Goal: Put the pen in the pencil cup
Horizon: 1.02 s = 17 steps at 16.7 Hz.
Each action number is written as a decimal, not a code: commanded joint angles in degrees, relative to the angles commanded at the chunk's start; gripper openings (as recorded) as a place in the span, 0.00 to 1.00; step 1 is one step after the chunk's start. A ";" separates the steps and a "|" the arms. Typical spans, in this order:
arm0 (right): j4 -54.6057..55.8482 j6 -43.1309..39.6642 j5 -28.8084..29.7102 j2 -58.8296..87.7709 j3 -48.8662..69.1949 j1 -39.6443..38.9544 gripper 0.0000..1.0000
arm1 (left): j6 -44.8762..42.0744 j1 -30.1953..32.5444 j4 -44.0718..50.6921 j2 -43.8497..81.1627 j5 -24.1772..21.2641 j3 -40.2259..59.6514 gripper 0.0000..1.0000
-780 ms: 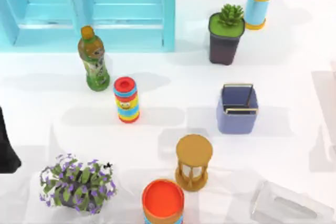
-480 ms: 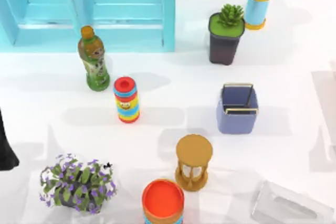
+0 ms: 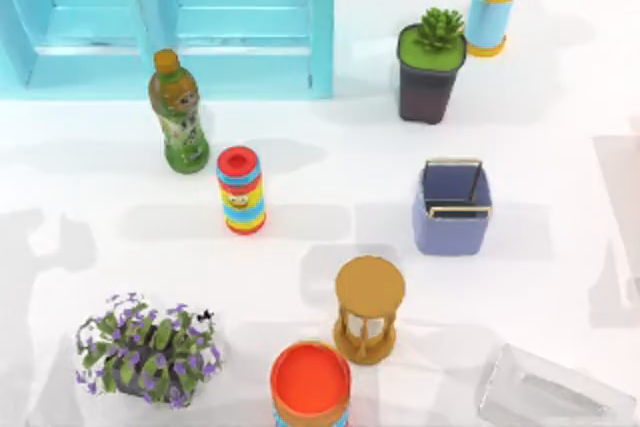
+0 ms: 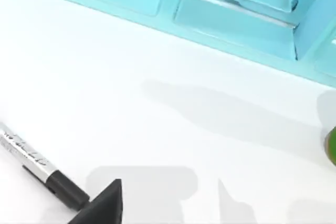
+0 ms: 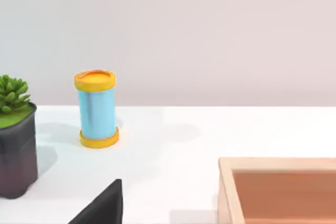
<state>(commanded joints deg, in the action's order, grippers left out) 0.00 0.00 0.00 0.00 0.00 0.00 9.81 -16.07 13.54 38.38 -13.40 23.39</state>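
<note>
Little can be read. The pen (image 4: 37, 167) in the left wrist view carries a line of small dark script along its silver barrel, too small to make out. The green bottle (image 3: 179, 113) has a printed label with a picture on it, but no letters can be told. The striped can (image 3: 240, 190) shows a yellow band with a face-like drawing, with no words to be read. No numbers, brands or signs can be read anywhere else.
</note>
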 joint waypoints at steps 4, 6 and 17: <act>0.00 0.00 0.00 0.00 0.00 0.00 1.00 | 5.46 -8.89 6.01 23.97 -7.10 13.62 1.00; 0.00 0.00 0.00 0.00 0.00 0.00 1.00 | 8.09 -13.09 8.99 35.13 -10.48 19.85 1.00; 0.00 0.00 0.00 0.00 0.00 0.00 1.00 | 16.05 -25.05 19.10 63.76 -19.69 35.84 1.00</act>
<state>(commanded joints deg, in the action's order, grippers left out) 0.00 0.00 0.00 0.00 0.00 0.00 25.85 -41.12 32.65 102.14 -33.09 59.22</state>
